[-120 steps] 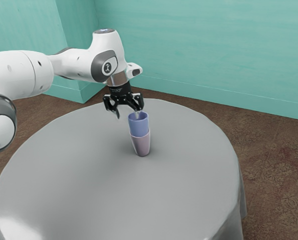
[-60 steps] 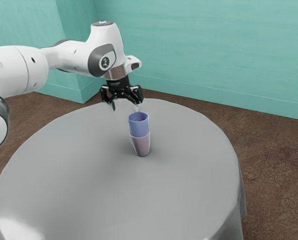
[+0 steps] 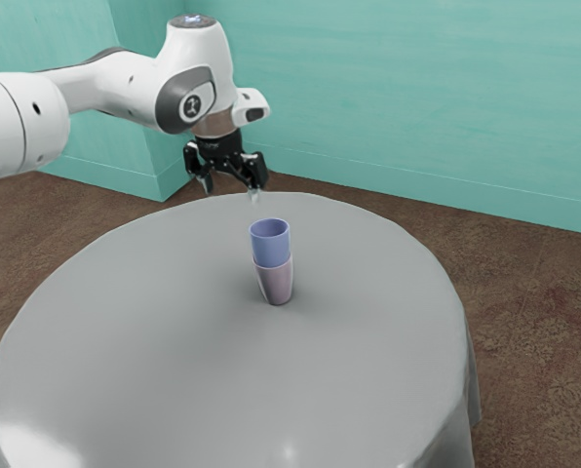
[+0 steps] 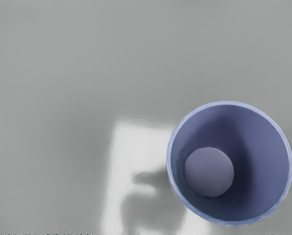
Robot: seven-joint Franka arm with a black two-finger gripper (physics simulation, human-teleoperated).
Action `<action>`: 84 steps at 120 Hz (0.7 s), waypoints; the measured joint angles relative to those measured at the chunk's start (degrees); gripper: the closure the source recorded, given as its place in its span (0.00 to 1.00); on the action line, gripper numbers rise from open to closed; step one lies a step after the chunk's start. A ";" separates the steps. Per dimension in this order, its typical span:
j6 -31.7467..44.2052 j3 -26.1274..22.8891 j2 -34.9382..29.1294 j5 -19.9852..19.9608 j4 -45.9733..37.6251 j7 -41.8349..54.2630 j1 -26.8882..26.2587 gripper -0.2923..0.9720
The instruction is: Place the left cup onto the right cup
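On the round gray table (image 3: pixel 125 370), the blue cup (image 3: pixel 269 241) sits upright inside the pink cup (image 3: pixel 275 285), so the two make one little tower near the middle. The gripper (image 3: pixel 228 188) hangs in the air above the tower and a bit toward the exterior view's left, well apart from it. So the cups lie down and toward the exterior view's right from the gripper. Its fingers are spread open and hold nothing. The blue cup's mouth points straight up, and in the wrist view the blue cup (image 4: pixel 263 147) shows its round bottom deep inside, with bare table (image 4: pixel 62 73) beside it. One second ago the gripper was low, right by the blue cup's rim. Now it has gone up and moved further to the exterior view's left. The cups have not moved at all. The stacking looks done, I think, so the arm only needs to keep clear of the tower.
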 joint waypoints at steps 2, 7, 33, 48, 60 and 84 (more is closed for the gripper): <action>-0.01 0.00 -0.55 0.04 -0.45 0.20 0.00 0.23; -0.04 0.01 -1.71 0.20 -1.36 0.67 -0.01 0.23; -2.42 0.01 -5.93 1.28 -3.10 2.65 -0.02 0.23; -3.73 0.01 -9.61 1.96 -6.40 3.48 -0.02 0.23; -4.33 -0.01 -12.65 2.17 -9.75 3.95 0.00 0.23; -4.93 -0.11 -16.29 2.32 -13.34 4.58 -0.10 0.23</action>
